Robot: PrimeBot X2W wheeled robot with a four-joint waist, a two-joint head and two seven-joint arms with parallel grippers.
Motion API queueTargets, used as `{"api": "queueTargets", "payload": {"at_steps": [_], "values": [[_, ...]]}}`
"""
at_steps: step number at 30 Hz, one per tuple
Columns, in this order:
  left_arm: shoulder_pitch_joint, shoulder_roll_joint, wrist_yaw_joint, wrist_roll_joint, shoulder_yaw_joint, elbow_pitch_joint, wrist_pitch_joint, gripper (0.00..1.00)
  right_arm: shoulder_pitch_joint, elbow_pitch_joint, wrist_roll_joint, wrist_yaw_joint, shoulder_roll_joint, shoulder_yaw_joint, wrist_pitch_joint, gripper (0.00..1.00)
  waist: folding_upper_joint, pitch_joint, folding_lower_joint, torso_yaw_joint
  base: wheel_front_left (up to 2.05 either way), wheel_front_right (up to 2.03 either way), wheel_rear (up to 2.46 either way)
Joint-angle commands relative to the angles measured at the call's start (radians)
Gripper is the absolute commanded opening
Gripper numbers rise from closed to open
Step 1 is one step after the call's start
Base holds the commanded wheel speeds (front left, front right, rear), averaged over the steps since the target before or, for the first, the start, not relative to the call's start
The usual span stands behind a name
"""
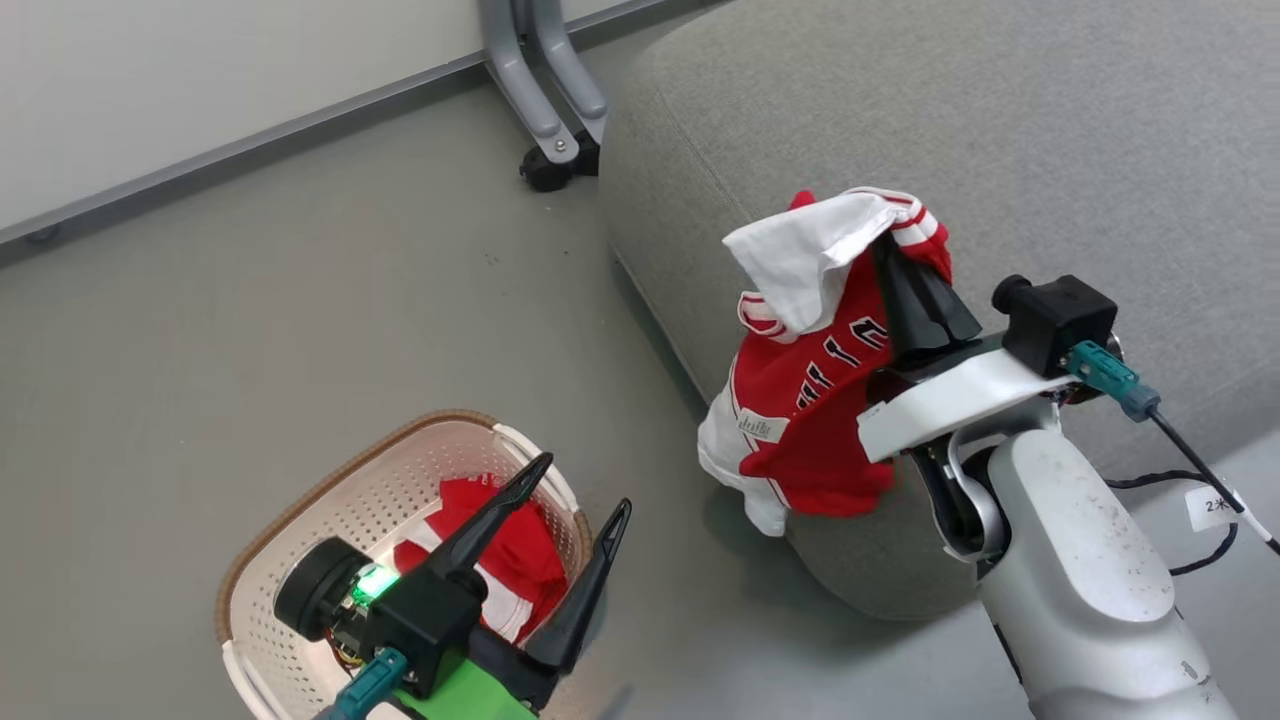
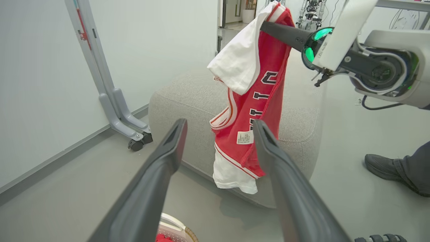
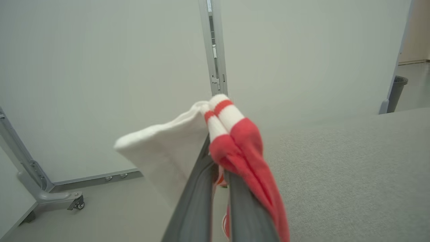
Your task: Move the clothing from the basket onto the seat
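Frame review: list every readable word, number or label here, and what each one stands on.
"2米": white cable tag.
Black lettering on jersey: folded, only letter fragments show, no word readable.
White sewn label on jersey: print too small to read.
Red post sticker: too small to read.

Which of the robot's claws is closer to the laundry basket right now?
Left. The left claw hangs open just above the basket; the right claw is off by the seat, shut on a red garment.
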Motion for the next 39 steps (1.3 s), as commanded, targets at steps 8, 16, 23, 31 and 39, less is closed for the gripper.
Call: {"api": "queueTargets", "payload": {"at_steps": [8, 16, 23, 31, 39], "values": [[-0.05, 0.033, -0.009, 0.023, 0.002, -0.04, 0.028, 1.0, -0.032, -0.042, -0.028, 0.0, -0.007, -0.121, -0.003, 0.0, -0.0001, 0.122, 0.0, -0.107, 0.0, 0.0, 0.0], [-0.112, 0.063, -0.023, 0.041, 0.016, -0.088, 0.052, 1.0, -0.177, -0.041, -0.042, 0.0, -0.053, -0.272, 0.006, 0.0, -0.0001, 0.227, 0.0, -0.068, 0.0, 0.0, 0.0], [-0.195, 0.079, -0.039, 0.063, 0.036, -0.122, 0.055, 1.0, -0.384, -0.036, -0.046, 0.0, -0.156, -0.405, 0.06, 0.0, -0.0001, 0.338, 0.0, 0.012, 0.0, 0.0, 0.0], [-0.286, 0.085, -0.066, 0.082, 0.04, -0.138, 0.045, 1.0, -0.558, 0.001, -0.061, 0.0, -0.29, -0.504, 0.123, 0.0, -0.0001, 0.456, 0.0, 0.099, 0.0, 0.0, 0.0], [-0.342, 0.094, -0.078, 0.09, 0.044, -0.138, 0.04, 1.0, -0.533, 0.163, -0.05, 0.0, -0.312, -0.515, 0.126, 0.0, -0.0001, 0.563, 0.0, 0.141, 0.0, 0.0, 0.0]]}}
